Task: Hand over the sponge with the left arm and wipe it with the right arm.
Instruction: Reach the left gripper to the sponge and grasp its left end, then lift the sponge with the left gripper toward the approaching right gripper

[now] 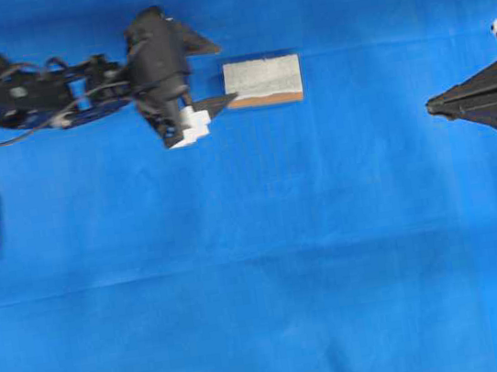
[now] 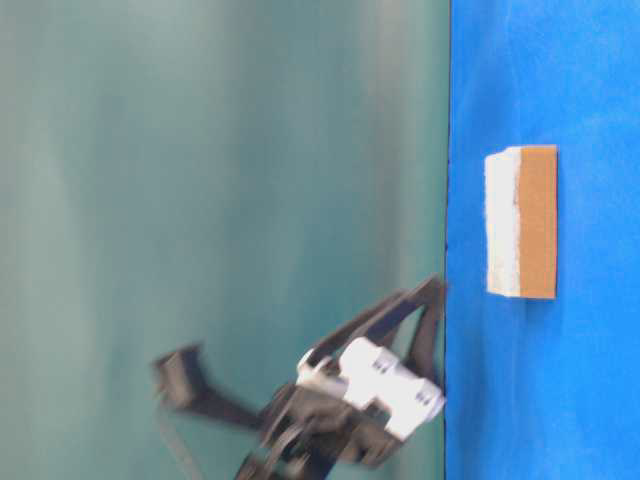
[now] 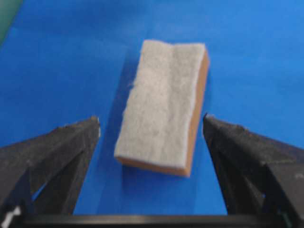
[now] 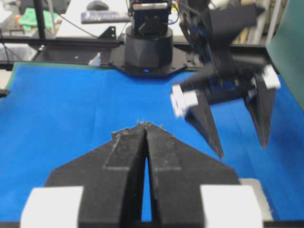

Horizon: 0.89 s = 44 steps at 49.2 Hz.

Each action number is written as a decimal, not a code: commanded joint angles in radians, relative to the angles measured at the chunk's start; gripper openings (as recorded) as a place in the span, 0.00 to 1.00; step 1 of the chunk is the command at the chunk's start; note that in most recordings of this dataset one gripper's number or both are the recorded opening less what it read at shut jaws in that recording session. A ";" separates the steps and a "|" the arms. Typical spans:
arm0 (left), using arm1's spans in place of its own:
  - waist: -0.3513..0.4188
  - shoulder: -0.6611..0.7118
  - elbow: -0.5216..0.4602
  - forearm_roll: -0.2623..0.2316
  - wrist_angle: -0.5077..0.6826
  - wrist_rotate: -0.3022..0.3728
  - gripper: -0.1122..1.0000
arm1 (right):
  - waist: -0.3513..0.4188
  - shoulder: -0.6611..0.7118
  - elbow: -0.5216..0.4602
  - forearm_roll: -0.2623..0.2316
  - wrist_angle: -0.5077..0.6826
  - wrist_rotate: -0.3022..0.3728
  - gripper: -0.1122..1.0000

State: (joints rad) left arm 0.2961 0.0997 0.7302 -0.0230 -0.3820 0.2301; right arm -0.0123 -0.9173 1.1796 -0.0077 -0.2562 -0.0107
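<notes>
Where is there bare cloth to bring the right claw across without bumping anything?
Free: the blue cloth between the sponge and the shut right claw, and the whole near half below both arms. Crowded: the sponge's left end, where the open left claw straddles its corner, one finger at its edge.

One view looks straight down on the blue cloth-covered table (image 1: 266, 313); another sits at table level (turned sideways). Both wrist cameras look closely along their fingers, sharing the cloth.

Blue cloth (image 1: 263, 286) over the table, teal backdrop (image 2: 200, 150), cluttered bench (image 4: 71, 19) behind
</notes>
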 commanded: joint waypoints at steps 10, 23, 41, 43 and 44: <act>0.005 0.115 -0.100 0.000 -0.002 0.008 0.95 | -0.005 0.014 -0.018 -0.002 0.008 0.002 0.10; 0.029 0.202 -0.147 0.000 0.029 0.014 0.95 | -0.025 0.023 -0.017 -0.002 0.008 0.002 0.10; 0.032 0.204 -0.173 0.000 0.146 -0.014 0.89 | -0.028 0.025 -0.017 -0.002 0.008 0.002 0.10; 0.032 0.204 -0.178 0.000 0.163 -0.015 0.82 | -0.028 0.025 -0.018 -0.002 0.008 0.002 0.10; 0.032 0.204 -0.181 0.000 0.170 -0.015 0.78 | -0.028 0.025 -0.018 -0.002 0.008 0.002 0.10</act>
State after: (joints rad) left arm 0.3221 0.3221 0.5706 -0.0230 -0.2393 0.2163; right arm -0.0383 -0.8958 1.1796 -0.0077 -0.2439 -0.0107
